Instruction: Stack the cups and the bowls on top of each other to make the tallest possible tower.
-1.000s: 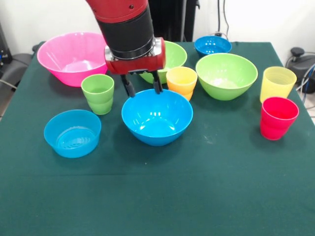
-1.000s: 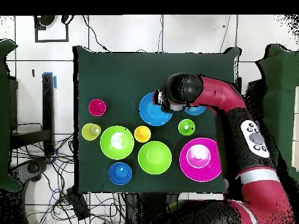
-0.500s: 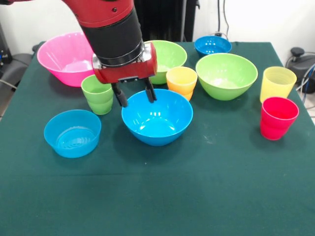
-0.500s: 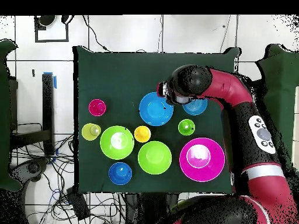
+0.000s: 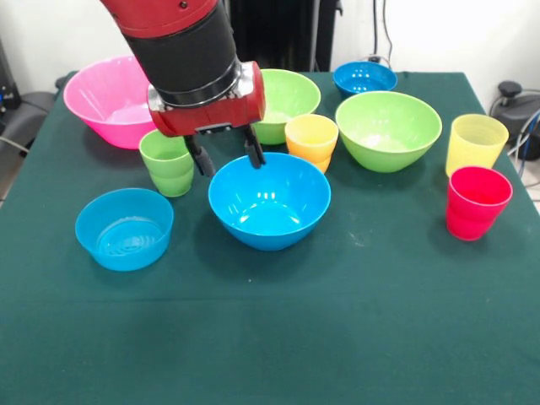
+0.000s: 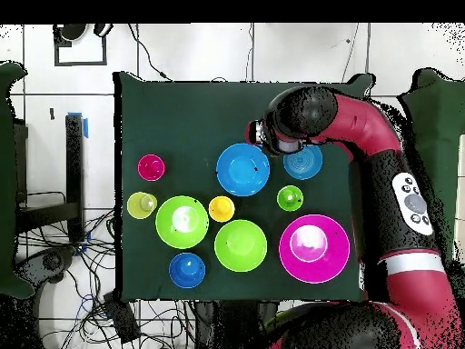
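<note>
My gripper [image 5: 226,158] is open and empty. It hangs just above the far left rim of the medium bright blue bowl [image 5: 268,201], next to the green cup [image 5: 169,160]. The orange-yellow cup [image 5: 311,139] stands behind that bowl. The pale yellow cup [image 5: 477,143] and red cup [image 5: 477,202] stand at the right. The shallow light blue bowl [image 5: 124,228] sits front left and the pink bowl [image 5: 118,97] far left. Two lime green bowls [image 5: 285,94] [image 5: 388,128] and the small dark blue bowl [image 5: 364,78] sit at the back. Nothing is stacked.
A dark green cloth [image 5: 278,337] covers the table. In the overhead view my arm [image 6: 363,136] reaches across the table's right side and hides part of the light blue bowl [image 6: 307,164]. Cables lie on the floor beyond the table's edges.
In the front view my gripper has moved left and a little up, from the far rim of the bright blue bowl towards the green cup. It has stayed open. No cup or bowl has moved.
</note>
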Controlling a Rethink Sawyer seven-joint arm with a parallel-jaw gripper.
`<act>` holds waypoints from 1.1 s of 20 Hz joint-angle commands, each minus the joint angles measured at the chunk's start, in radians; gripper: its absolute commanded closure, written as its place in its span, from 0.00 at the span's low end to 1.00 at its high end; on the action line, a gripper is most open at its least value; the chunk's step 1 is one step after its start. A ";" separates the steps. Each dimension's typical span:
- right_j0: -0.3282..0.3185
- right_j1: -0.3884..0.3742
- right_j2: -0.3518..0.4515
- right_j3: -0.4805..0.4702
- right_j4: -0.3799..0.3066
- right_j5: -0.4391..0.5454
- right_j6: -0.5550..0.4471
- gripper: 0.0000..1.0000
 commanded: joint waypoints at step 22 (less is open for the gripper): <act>0.034 -0.033 0.061 -0.150 -0.195 0.069 -0.311 0.00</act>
